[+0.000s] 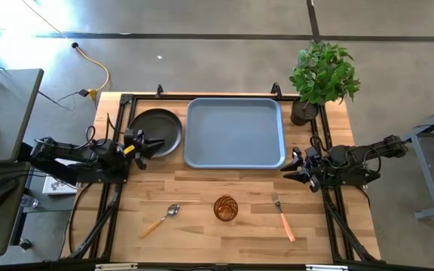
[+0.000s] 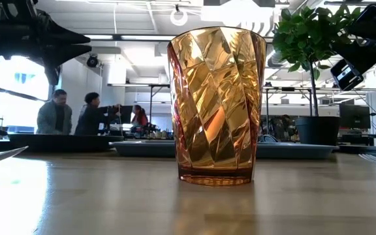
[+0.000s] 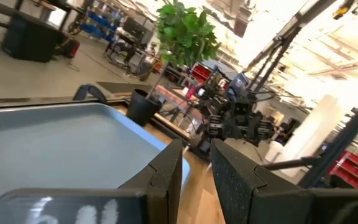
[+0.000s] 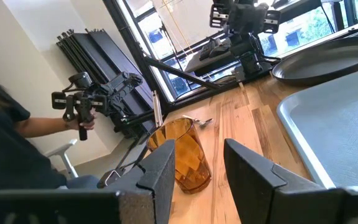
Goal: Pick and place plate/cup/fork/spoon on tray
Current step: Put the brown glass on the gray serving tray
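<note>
The dark round plate [image 1: 157, 129] lies on the table left of the blue-grey tray [image 1: 234, 133], which holds nothing. The amber cup [image 1: 226, 208] stands upright near the front edge. The spoon [image 1: 160, 220] lies to its left and the fork [image 1: 282, 217] to its right, both flat on the wood. My left gripper [image 1: 155, 145] is open, raised over the plate's near rim; the right wrist view shows it [image 4: 241, 18] above the plate [image 4: 328, 59]. My right gripper [image 1: 288, 164] is open beside the tray's near right corner, pointing left toward the cup [image 4: 182, 155].
A potted plant [image 1: 322, 75] stands at the table's far right corner, just behind my right arm. Bare wood lies between the tray and the cup. People stand in the room beyond the table [image 2: 77, 114], and a person's hand holds a device [image 4: 79, 109] off the table's front side.
</note>
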`<action>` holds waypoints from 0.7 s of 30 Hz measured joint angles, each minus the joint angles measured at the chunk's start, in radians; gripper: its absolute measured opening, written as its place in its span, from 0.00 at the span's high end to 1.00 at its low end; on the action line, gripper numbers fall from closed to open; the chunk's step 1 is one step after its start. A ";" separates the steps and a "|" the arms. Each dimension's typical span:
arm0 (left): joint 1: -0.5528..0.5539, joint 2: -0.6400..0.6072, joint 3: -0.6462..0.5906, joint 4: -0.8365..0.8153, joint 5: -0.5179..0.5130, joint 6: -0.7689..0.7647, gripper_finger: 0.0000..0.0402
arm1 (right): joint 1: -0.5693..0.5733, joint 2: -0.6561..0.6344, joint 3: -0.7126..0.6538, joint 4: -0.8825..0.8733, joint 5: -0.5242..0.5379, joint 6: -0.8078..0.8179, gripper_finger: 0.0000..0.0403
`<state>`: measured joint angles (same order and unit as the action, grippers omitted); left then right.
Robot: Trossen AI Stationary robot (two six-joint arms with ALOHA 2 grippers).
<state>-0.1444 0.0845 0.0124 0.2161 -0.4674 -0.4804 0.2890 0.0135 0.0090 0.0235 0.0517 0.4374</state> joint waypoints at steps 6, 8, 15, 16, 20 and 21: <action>0.000 0.000 0.000 0.000 -0.036 -0.009 0.82 | 0.000 0.000 0.000 0.000 0.000 -0.009 0.68; 0.000 0.000 0.000 -0.001 -0.051 -0.008 0.82 | 0.000 0.000 0.000 0.000 0.000 -0.027 0.68; 0.000 0.000 0.000 -0.003 -0.053 0.032 0.82 | 0.000 0.000 0.000 0.000 0.001 -0.053 0.68; 0.000 0.000 0.000 -0.003 -0.058 0.052 0.82 | 0.000 0.000 0.000 0.000 0.000 -0.053 0.68; 0.000 0.000 0.000 -0.002 -0.070 0.072 0.82 | 0.000 0.000 0.000 0.000 0.001 -0.053 0.68; 0.000 0.000 0.000 -0.002 -0.068 0.072 0.81 | 0.000 0.000 0.000 0.000 0.001 -0.053 0.68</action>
<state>-0.1444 0.0847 0.0122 0.2140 -0.5351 -0.4088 0.2892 0.0135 0.0090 0.0238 0.0525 0.3840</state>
